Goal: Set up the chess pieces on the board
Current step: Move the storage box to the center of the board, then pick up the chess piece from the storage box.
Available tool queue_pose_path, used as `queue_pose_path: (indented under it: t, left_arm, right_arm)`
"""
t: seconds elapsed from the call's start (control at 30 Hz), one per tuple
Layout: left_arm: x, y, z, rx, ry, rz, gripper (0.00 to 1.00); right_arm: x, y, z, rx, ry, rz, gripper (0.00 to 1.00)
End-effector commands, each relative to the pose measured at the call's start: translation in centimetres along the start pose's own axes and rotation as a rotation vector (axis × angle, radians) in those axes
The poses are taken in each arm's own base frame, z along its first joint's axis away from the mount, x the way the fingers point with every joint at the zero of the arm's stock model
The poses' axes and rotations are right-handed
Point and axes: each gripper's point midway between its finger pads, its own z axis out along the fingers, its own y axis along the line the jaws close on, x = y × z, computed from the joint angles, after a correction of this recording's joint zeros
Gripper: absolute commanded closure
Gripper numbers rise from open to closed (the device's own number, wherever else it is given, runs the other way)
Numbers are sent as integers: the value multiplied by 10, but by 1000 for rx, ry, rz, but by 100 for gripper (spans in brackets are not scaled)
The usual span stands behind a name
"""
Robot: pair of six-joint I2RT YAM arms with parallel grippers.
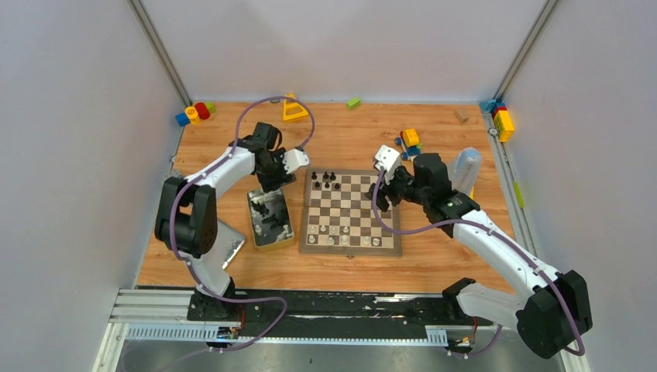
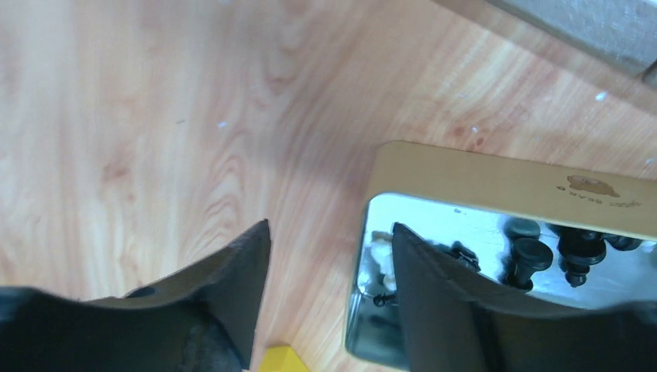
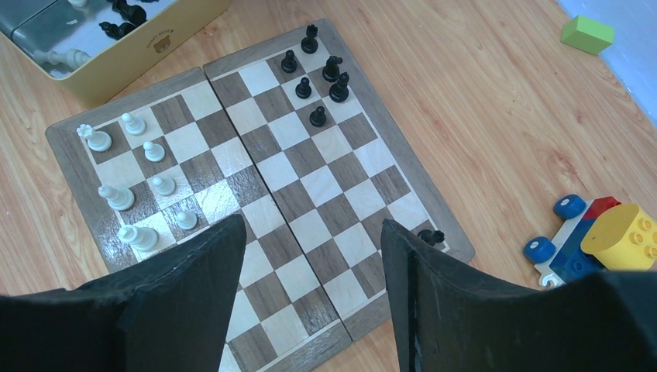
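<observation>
Top external view, from the arm bases outward: a flat silver lid (image 1: 226,249) lies on the wooden table (image 1: 349,271) by the left arm. Just past it sits the open tin (image 2: 496,180), with loose black pieces (image 2: 534,252) and a white piece (image 3: 68,56) inside. The left jaws hang over the tin's edge, spread apart, with nothing between them. Beside the tin, in the middle of the table, lies the board (image 1: 352,208). White pieces (image 1: 333,231) stand on its two nearest rows. Six black pieces (image 1: 325,180) huddle in its far left corner, and one more black piece (image 3: 431,235) sits in the far right corner. The right jaws hang over the board's right side, wide apart and holding nothing. Farther back, toy blocks (image 1: 409,138) are scattered toward the walls.
</observation>
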Motion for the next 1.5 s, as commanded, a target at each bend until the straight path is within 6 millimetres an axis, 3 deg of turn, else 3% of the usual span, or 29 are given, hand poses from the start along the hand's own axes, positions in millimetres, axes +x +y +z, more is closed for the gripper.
queue_pose_path:
  t: [0.0,0.1,0.17,0.3,0.4,0.53,1.03,1.47]
  left_arm:
    - [-25,38,-50,-212,-164,-114,29]
    - [-23,28,-79,-191,-221,-170,26]
    - [-13,5,-88,-136,-215,-182,28]
    - [6,-54,-91,34,-185,-182,37]
    - [14,-74,-90,72,-177,-198,44]
    - [19,-94,-81,101,-167,-222,45]
    - [46,-102,-53,66,-14,-214,47]
    - [56,-110,-37,115,29,-205,47]
  right_arm:
    - [-2,-7,-2,20,-7,-2,34]
    - [-3,-9,-5,25,-12,5,34]
    - [-3,-10,-6,25,-15,3,34]
    - [-3,-9,-6,21,-15,-5,34]
    - [-2,-7,-5,8,-11,-2,34]
    - [0,-6,-5,0,-7,-3,34]
    - [7,-3,-1,-21,16,-3,33]
    - [8,-1,-1,-31,16,-5,33]
